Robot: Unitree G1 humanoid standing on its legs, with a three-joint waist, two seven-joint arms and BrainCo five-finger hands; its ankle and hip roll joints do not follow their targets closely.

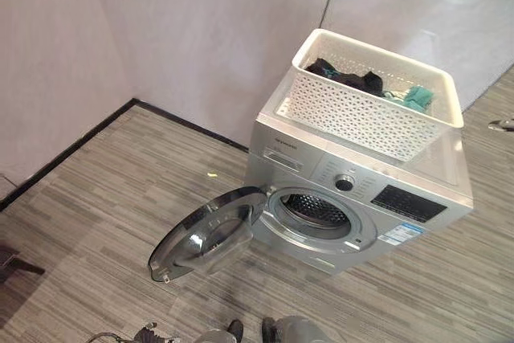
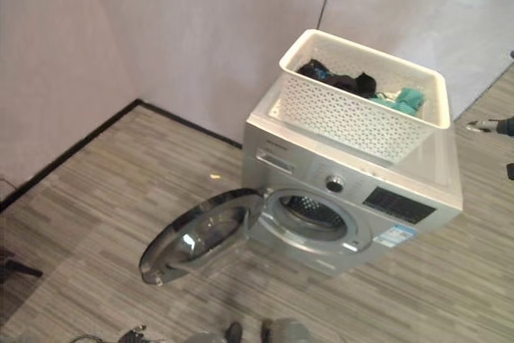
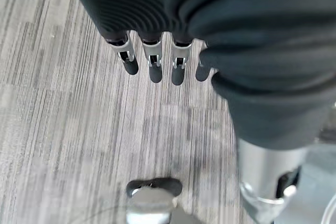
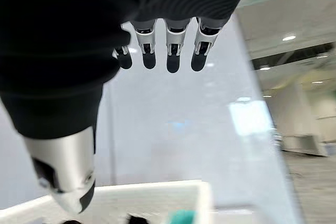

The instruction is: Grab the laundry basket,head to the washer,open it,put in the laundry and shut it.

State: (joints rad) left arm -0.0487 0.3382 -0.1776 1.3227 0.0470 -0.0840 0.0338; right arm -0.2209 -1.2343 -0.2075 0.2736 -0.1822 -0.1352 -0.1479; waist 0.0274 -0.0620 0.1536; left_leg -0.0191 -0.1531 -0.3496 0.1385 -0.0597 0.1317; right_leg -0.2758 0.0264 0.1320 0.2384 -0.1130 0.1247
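A silver front-loading washer [image 1: 401, 168] stands on the floor against the wall. Its round glass door [image 1: 207, 234] hangs wide open to the left, and the dark drum opening [image 1: 317, 210] shows. On the washer's top sits a white perforated laundry basket [image 1: 353, 110] holding dark clothes [image 1: 347, 79] and a teal cloth [image 1: 415, 98]. My right hand [image 4: 173, 51] is open with straight fingers, up beside the basket rim [image 4: 157, 191]; it also shows at the far right [image 2: 488, 126]. My left hand [image 3: 156, 64] is open, hanging over bare floor and holding nothing.
Pale walls meet in a corner behind the washer, with a black skirting strip [image 1: 72, 149] along the floor. Striped grey flooring [image 1: 120, 198] spreads in front and to the left of the open door. A small yellow scrap [image 1: 211, 173] lies on it.
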